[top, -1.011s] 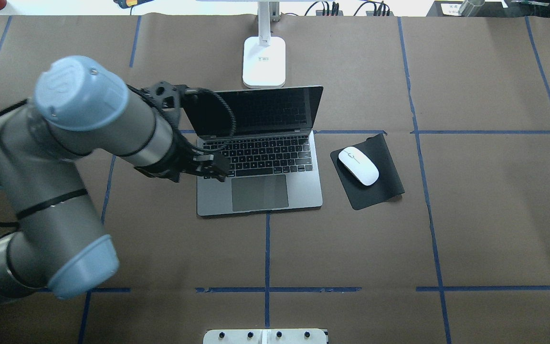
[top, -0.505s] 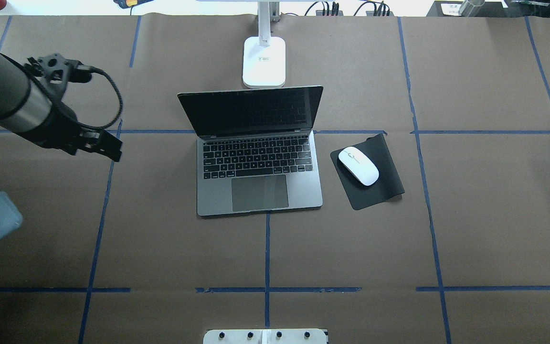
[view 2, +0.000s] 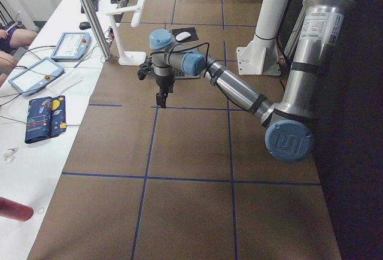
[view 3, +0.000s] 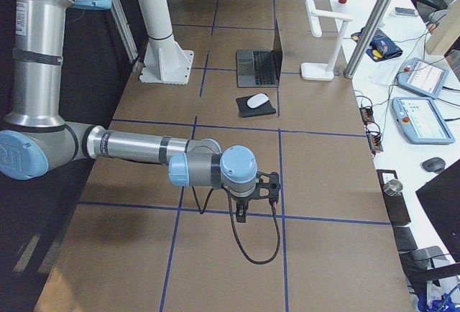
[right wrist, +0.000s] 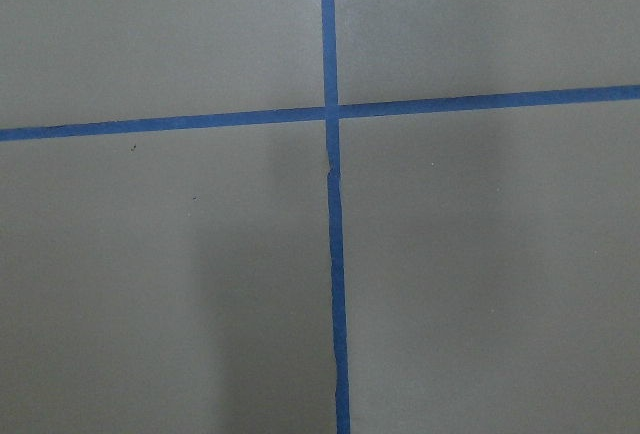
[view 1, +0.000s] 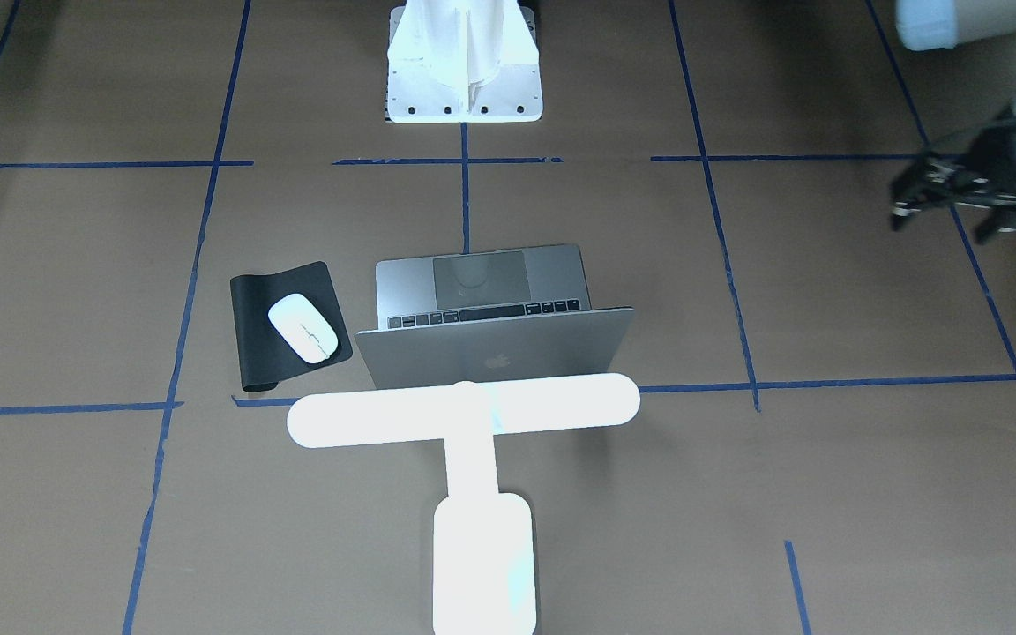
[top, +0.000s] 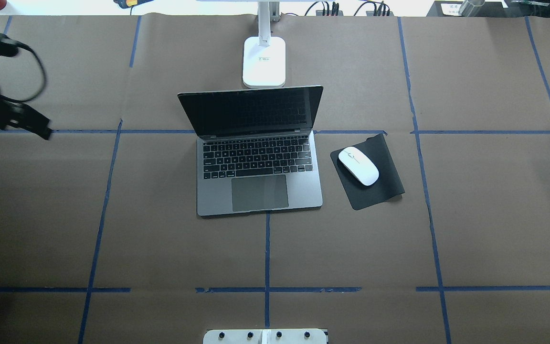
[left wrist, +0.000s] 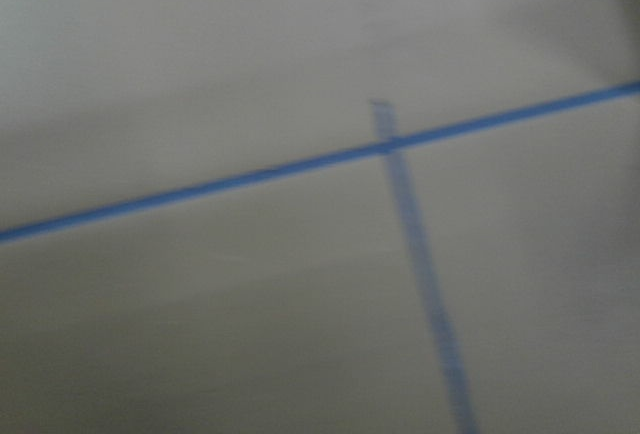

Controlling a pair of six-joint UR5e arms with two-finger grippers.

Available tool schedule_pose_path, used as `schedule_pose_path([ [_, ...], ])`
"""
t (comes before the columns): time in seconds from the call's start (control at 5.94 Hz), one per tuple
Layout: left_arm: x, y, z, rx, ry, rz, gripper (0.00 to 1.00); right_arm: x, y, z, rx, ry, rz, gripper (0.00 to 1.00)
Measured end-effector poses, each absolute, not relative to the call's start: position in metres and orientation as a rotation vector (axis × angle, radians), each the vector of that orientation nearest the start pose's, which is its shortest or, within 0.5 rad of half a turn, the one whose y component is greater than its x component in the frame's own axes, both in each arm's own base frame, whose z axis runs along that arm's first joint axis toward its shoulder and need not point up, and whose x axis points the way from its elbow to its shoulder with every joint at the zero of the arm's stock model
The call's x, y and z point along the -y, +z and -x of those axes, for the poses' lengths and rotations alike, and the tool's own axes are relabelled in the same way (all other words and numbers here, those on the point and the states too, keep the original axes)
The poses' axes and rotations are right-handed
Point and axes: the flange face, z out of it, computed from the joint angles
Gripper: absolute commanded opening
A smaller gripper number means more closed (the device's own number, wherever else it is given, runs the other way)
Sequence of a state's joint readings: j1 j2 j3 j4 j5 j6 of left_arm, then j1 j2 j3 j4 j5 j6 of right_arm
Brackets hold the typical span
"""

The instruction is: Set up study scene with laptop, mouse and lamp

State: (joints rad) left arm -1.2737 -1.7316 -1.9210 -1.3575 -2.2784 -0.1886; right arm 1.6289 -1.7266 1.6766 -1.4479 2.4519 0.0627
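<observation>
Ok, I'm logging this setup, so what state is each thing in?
laptop: open, screen dark.
mouse: lying on the black mat.
lamp: upright behind the laptop.
left gripper: empty, jaws open.
right gripper: over bare table, jaws unclear.

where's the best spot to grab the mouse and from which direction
Pinch the mouse across its narrow waist, coming straight down from above. It is low and flat on the black mat, so a sideways approach would likely find little to catch. It lies diagonally, so turn the grip square to its grey centre line.
</observation>
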Motion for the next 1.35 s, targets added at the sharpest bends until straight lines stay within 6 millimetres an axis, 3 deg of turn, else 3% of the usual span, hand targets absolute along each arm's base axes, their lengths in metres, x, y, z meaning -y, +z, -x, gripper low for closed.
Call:
schedule_pose_path([
  [0.17, 0.534, 0.49, -0.033, -0.775, 0.2, -0.071, 1.0, 0.427, 0.657, -0.081, 0.881, 0.081, -0.068, 1.0],
  [0.34, 0.523, 0.546, 0.016, -0.799, 0.164, -0.038, 1.0, 0.425, 0.659, -0.082, 0.878, 0.082, -0.064, 1.0],
  [0.51, 0.501, 0.589, 0.049, -0.809, 0.117, -0.018, 1.0, 0.422, 0.662, -0.082, 0.875, 0.084, -0.059, 1.0],
  [0.84, 0.466, 0.646, 0.066, -0.814, 0.075, 0.017, 1.0, 0.42, 0.665, -0.082, 0.874, 0.086, -0.053, 1.0],
  [1.35, 0.457, 0.673, 0.068, -0.811, 0.055, 0.061, 1.0, 0.42, 0.666, -0.081, 0.875, 0.087, -0.051, 1.0],
])
